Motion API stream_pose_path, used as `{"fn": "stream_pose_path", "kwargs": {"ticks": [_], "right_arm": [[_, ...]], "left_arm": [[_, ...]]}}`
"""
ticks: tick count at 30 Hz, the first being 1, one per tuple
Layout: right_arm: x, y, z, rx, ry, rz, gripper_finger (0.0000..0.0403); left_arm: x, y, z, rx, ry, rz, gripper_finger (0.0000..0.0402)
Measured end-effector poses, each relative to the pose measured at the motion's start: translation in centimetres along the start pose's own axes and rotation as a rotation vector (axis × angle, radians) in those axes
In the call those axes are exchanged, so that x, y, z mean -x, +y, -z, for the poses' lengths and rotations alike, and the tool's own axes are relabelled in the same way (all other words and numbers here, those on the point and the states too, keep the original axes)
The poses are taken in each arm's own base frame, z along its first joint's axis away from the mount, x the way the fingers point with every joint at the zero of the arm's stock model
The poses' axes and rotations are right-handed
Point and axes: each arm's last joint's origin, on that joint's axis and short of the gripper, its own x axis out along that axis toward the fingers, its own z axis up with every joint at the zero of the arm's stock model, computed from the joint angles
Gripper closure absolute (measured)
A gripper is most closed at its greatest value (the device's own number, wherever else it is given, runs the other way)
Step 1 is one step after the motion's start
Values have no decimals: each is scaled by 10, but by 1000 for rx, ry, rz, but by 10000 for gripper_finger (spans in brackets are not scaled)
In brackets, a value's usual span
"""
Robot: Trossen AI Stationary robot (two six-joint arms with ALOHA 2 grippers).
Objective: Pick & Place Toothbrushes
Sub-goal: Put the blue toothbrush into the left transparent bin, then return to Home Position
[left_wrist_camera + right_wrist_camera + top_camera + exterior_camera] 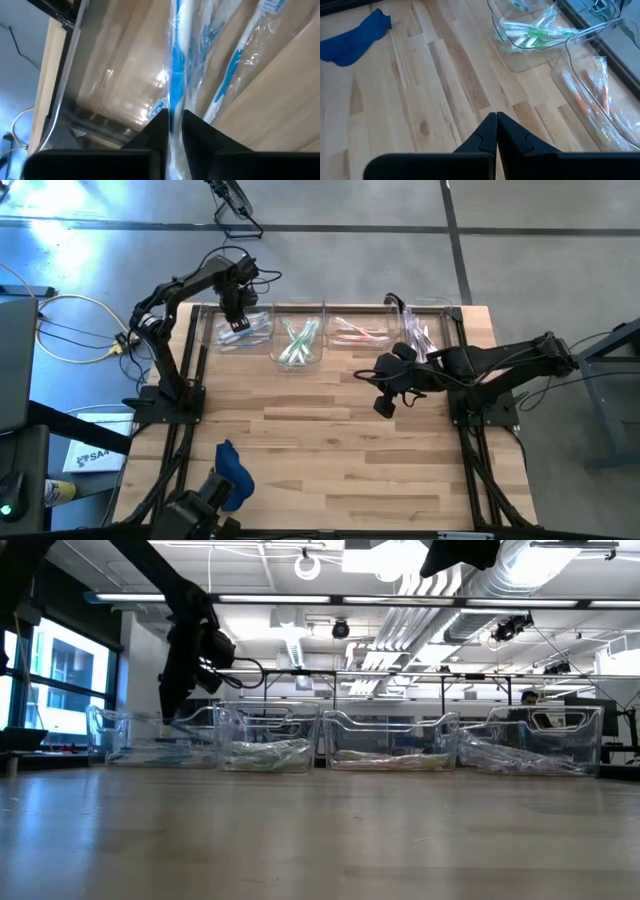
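Four clear, glossy plastic rectangular bins are sitting in a row along the far edge of the pale, plank-grained wooden table [330,440], each holding slim toothbrushes sealed in crinkly transparent wrappers. The left gripper [236,317] is reaching down into the clear bin nearest the far left corner [243,333], its two dark fingers [197,137] pinching, nearly closed, around a blue-handled toothbrush in a shiny wrapper [176,75]; more blue toothbrushes [231,75] are lying alongside it on the bin's smooth floor. The next bin [298,345] is holding green-handled toothbrushes [530,32], the third bin [357,332] pinkish-orange ones [582,97], and the bin by the far right corner [430,330] pale ones that may be whitish-purple, though they are hard to make out. The right gripper [386,405] is hanging over bare wood in front of the third bin, its dark tapered fingers [485,132] pressed together on nothing. A crumpled dark blue cloth [232,470] is lying soft and folded near the near left corner.
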Motion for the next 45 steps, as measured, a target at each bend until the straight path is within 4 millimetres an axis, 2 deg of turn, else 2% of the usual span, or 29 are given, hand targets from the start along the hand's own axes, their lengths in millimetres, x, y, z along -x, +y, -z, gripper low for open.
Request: {"fn": "stream_pose_path", "kwargs": {"ticks": [7,11,19,21,24,28,32,40,45], "right_arm": [[0,0,0,-5,0,0,400],[0,0,0,-8,0,0,400],[0,0,0,-8,0,0,400],[0,0,0,-8,-1,-1,400],[0,0,-1,-12,-9,-5,400],[0,1,-2,-4,-16,-9,400],[0,1,-3,18,-28,-14,400],[0,2,-7,30,-83,24,400],[1,-2,-12,15,-191,183,400]], "left_arm": [[1,1,-1,-7,-8,-13,280],[1,2,-1,-7,-6,-35,251],[1,3,-3,-7,-17,-52,243],[1,0,-6,22,-50,-39,243],[7,-9,-14,-65,-152,11,243],[31,-36,-22,-213,-324,57,243],[70,-71,-20,-336,-507,5,242],[146,-138,10,-524,-903,-97,242],[175,-168,29,-583,-1096,-86,242]]}}
